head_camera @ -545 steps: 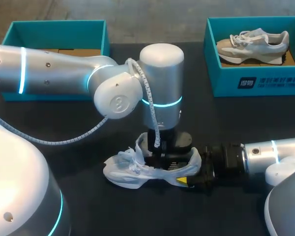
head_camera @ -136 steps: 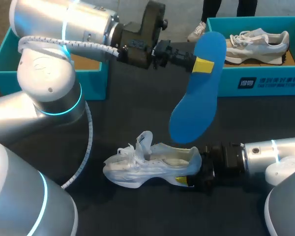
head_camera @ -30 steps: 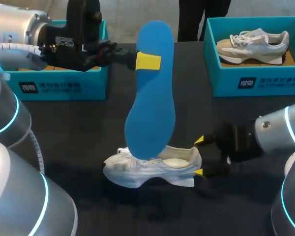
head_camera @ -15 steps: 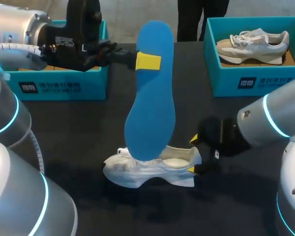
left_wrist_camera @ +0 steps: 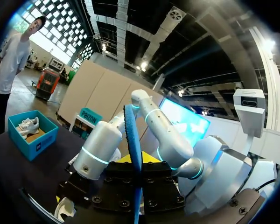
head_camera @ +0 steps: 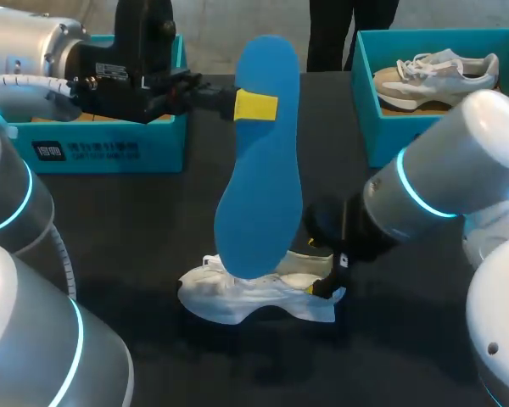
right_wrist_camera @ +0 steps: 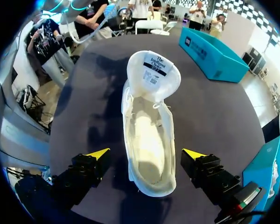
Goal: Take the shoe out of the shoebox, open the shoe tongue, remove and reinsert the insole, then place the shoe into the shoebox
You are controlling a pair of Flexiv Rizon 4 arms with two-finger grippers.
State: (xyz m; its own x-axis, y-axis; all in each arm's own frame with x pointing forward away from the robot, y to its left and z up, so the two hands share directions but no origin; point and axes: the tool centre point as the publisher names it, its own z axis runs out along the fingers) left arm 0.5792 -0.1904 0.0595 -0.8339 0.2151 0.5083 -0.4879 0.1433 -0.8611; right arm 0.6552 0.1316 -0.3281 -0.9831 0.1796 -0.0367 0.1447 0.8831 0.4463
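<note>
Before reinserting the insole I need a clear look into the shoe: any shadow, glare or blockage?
Right wrist view: shoe interior evenly lit, no glare; shadows fall on the table beside it; open claw straddles the heel. Head view: insole and right arm hide part of the shoe. Left wrist view: insole edge-on, shoe barely visible.

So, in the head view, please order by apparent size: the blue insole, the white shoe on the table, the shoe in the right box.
1. blue insole: largest, though held up nearer the camera.
2. white shoe: partly hidden.
3. beige shoe: smallest, but farthest away and partly covered.
</note>
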